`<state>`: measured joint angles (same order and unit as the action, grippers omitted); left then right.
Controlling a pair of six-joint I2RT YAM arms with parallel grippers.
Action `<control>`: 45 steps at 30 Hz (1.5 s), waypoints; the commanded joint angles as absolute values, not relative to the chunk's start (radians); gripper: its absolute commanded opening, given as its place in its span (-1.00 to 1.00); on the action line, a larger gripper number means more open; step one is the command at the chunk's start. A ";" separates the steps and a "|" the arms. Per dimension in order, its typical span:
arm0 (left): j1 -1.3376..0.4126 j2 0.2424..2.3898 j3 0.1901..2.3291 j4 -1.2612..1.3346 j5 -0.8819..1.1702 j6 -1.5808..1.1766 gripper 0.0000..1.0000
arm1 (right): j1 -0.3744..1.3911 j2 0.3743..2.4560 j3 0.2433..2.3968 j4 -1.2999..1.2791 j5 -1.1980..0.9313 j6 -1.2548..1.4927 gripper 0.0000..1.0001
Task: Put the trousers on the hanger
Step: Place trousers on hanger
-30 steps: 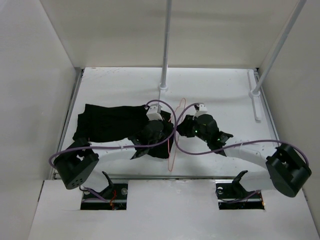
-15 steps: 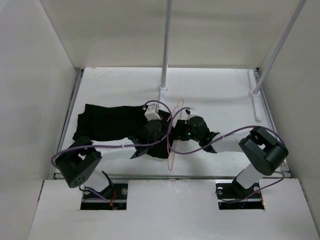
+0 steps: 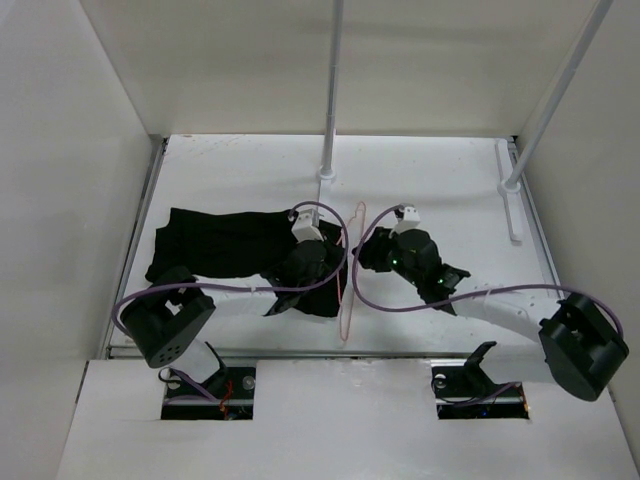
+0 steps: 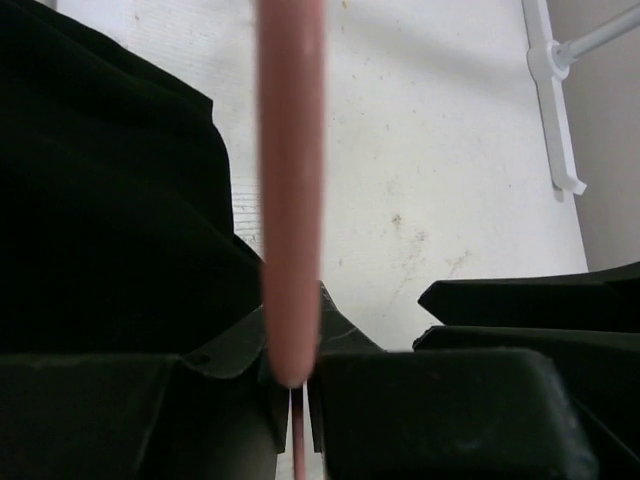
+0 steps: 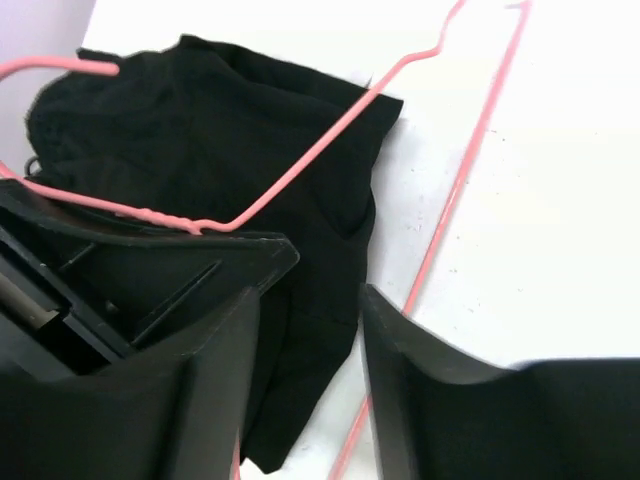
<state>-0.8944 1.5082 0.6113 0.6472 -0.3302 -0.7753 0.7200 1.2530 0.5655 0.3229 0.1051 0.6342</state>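
Black trousers (image 3: 225, 245) crumpled flat, thin pink hanger (image 4: 290, 200) along R edge

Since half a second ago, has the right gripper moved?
Yes. The right gripper has drawn back rightward, away from the hanger and farther from the centre pole base.

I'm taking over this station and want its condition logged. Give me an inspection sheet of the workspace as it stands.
Surface: white table, faintly speckled.
Job's things: trousers lie rumpled on the left half; hanger sits at their right edge, and the trousers are not yet hung on it.
Clutter: nothing seen.
Hands: left hand is shut on the hanger's rod; right hand is open beside the hanger, holding nothing.
Cables: purple cables loop off both arms above the table.
Surroundings: white walls; two upright poles at the back.
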 commanded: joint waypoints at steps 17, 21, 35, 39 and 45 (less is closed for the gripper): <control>-0.866 1.494 0.584 0.726 -0.314 -0.796 -0.89 | 0.716 1.620 0.644 0.572 -0.066 0.685 0.33; -0.858 1.486 0.580 0.726 -0.307 -0.796 -0.90 | 0.720 1.623 0.618 0.656 -0.072 0.715 0.16; -0.848 1.479 0.569 0.735 -0.301 -0.798 -0.92 | 0.731 1.670 0.649 0.615 -0.012 0.799 0.37; -0.841 1.482 0.560 0.745 -0.301 -0.801 -0.92 | 0.740 1.727 0.620 0.759 -0.015 0.905 0.30; -0.829 1.486 0.546 0.761 -0.291 -0.811 -0.92 | 0.746 1.812 0.589 1.000 -0.057 1.005 -0.53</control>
<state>-0.8349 1.5116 0.5579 0.6960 -0.3004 -0.7971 0.7406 1.7981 0.6056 0.7830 -0.0311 0.9169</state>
